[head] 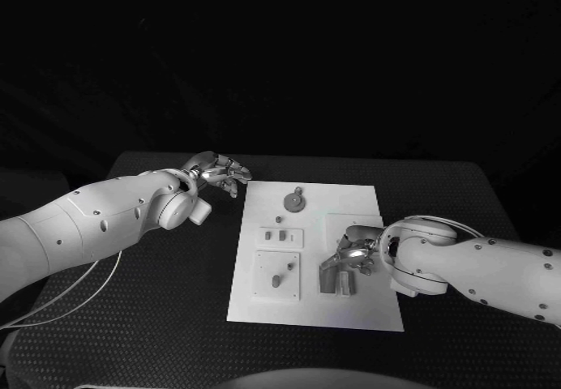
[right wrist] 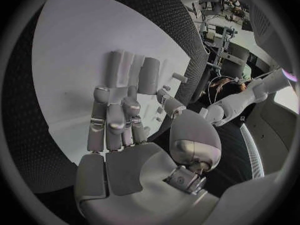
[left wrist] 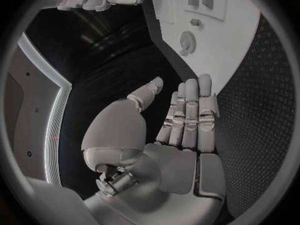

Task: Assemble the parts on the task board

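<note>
Right hand (head: pixel 353 258) hovers, fingers loosely apart and holding nothing, over grey parts (head: pixel 336 278) on the board (head: pixel 351 312); it should descend squarely. Left hand (head: pixel 220 173) waits, spread.

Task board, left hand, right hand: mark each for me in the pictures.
task board (head: pixel 351 312): head view, bare near part of the white plate.
left hand (head: pixel 220 173): head view, middle of the hand, beside the board's far left corner.
right hand (head: pixel 351 258): head view, middle of the hand, over the board's right side.

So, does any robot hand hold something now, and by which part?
Left robot hand holds nothing. Right robot hand lies over a part; a hold cannot be told.
</note>
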Action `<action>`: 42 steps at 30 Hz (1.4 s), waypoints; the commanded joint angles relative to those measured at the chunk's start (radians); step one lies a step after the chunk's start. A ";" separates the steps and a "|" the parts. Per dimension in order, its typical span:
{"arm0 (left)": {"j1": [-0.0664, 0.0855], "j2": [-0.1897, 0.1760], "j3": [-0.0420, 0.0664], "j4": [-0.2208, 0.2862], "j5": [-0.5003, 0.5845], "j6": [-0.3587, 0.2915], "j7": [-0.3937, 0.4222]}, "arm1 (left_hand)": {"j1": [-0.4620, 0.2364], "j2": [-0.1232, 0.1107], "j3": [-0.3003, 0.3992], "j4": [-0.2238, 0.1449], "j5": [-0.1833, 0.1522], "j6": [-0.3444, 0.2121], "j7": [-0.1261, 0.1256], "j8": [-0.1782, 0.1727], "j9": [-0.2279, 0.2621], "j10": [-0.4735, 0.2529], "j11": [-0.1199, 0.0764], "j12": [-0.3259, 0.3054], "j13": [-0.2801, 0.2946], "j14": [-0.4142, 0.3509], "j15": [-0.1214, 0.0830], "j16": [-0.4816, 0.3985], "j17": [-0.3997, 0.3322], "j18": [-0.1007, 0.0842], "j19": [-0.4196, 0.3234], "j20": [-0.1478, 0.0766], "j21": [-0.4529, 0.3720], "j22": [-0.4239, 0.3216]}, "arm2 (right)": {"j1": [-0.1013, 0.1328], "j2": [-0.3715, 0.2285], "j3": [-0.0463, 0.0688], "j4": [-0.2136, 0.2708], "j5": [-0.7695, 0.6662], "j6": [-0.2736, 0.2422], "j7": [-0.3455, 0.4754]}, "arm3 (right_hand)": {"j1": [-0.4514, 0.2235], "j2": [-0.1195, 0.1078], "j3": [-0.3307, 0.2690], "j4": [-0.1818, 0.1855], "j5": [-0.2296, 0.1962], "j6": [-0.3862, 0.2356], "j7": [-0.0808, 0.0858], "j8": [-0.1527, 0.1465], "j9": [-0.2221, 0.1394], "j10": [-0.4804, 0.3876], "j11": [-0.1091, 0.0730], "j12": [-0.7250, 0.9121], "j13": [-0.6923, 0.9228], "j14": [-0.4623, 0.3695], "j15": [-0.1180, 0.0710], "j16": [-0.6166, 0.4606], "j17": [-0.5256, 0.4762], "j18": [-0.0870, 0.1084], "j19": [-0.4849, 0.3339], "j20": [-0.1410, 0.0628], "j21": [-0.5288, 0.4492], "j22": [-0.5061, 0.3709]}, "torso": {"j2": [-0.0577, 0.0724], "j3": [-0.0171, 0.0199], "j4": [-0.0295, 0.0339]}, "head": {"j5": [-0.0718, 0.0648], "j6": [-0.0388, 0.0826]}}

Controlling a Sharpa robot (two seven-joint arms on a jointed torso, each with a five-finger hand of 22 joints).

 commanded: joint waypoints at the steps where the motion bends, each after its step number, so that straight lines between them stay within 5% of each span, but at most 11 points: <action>1: 0.001 0.001 0.001 0.003 0.006 0.013 0.005 | -0.011 0.001 0.000 0.008 -0.003 0.002 0.001 -0.001 0.001 -0.009 0.001 0.003 -0.002 0.002 -0.001 -0.006 0.001 0.050 0.004 -0.005 -0.003 0.001 | -0.001 0.004 -0.001 0.003 -0.007 0.006 0.010 | 0.008 0.018 -0.001 -0.019 0.000 0.005 0.000 0.003 0.000 0.001 -0.006 0.006 -0.002 0.006 0.000 0.006 0.000 0.015 -0.002 0.001 0.005 0.019 | 0.000 0.0004 -0.0010 | 0.001 -0.002; 10: 0.001 0.001 0.001 0.003 0.006 0.013 0.003 | -0.011 0.002 0.000 0.009 -0.003 0.001 0.001 -0.001 0.001 -0.010 0.001 0.003 -0.002 0.002 -0.001 -0.006 0.001 0.050 0.004 -0.004 -0.004 0.001 | -0.001 0.007 -0.001 0.002 -0.006 -0.006 0.013 | 0.016 0.025 -0.004 -0.041 0.001 0.009 -0.001 0.004 0.000 0.003 -0.007 0.006 -0.004 0.008 -0.001 0.006 0.000 0.015 -0.001 0.001 0.004 0.018 | 0.000 -0.0002 -0.0003 | -0.001 -0.004; 24: 0.001 0.001 0.001 0.002 0.006 0.015 0.001 | -0.010 0.002 0.001 0.009 -0.003 0.001 0.001 -0.001 0.000 -0.011 0.001 0.003 -0.002 0.002 -0.001 -0.006 0.002 0.050 0.004 -0.004 -0.004 0.002 | -0.001 -0.006 0.000 -0.011 0.091 -0.052 0.017 | 0.041 0.076 0.001 -0.086 0.002 0.022 -0.005 0.008 0.000 0.019 -0.010 0.016 -0.002 0.019 -0.003 0.008 0.009 0.015 0.003 0.002 0.006 0.019 | 0.000 -0.0006 0.0003 | 0.000 -0.006; 42: 0.001 0.005 0.001 0.000 0.006 0.029 -0.009 | -0.010 0.000 0.000 0.009 -0.003 -0.002 0.002 -0.002 0.000 -0.021 0.004 0.002 -0.004 0.001 0.001 -0.008 0.004 0.050 0.004 -0.003 -0.007 0.004 | 0.016 0.016 0.005 -0.047 0.183 0.022 0.015 | 0.043 0.070 -0.002 -0.093 0.001 0.028 -0.006 0.009 -0.001 0.030 -0.011 0.025 0.004 0.026 -0.003 0.011 0.017 0.015 0.005 0.003 0.007 0.019 | 0.000 -0.0002 0.0001 | 0.006 -0.008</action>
